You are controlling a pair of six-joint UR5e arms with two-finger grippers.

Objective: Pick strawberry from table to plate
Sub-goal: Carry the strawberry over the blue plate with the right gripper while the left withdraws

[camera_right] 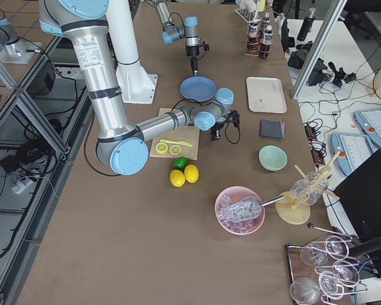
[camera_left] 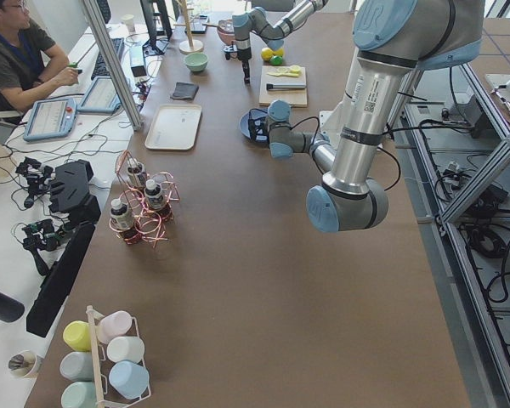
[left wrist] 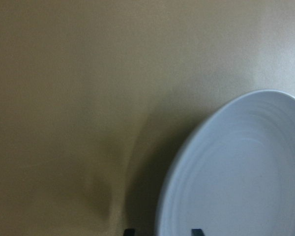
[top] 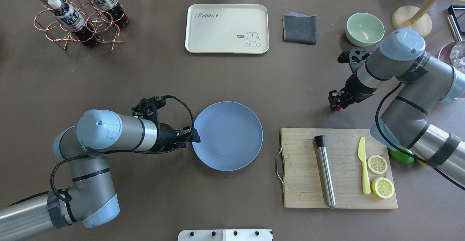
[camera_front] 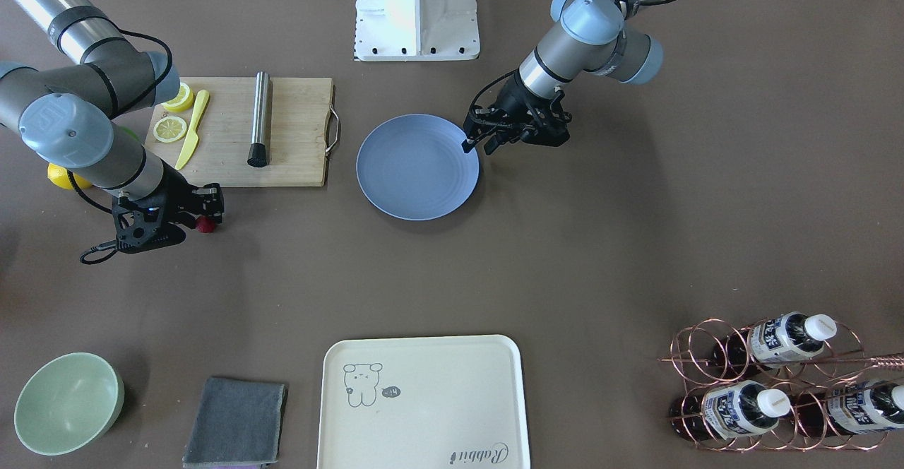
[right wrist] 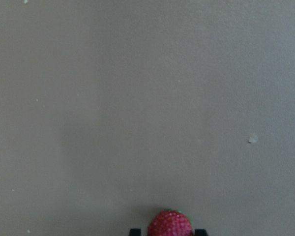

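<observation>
The strawberry is small, dark red and bumpy, and lies on the brown table in front of the cutting board. My right gripper is down over it, open. In the right wrist view the strawberry sits between the two fingertips, close to both. It also shows red under the right gripper in the overhead view. The blue-lavender plate lies at the table's middle with nothing on it. My left gripper is open at the plate's rim, its fingers either side of the edge.
A wooden cutting board holds a steel cylinder, a yellow knife and lemon slices. A cream tray, grey cloth, green bowl and bottle rack line the far edge.
</observation>
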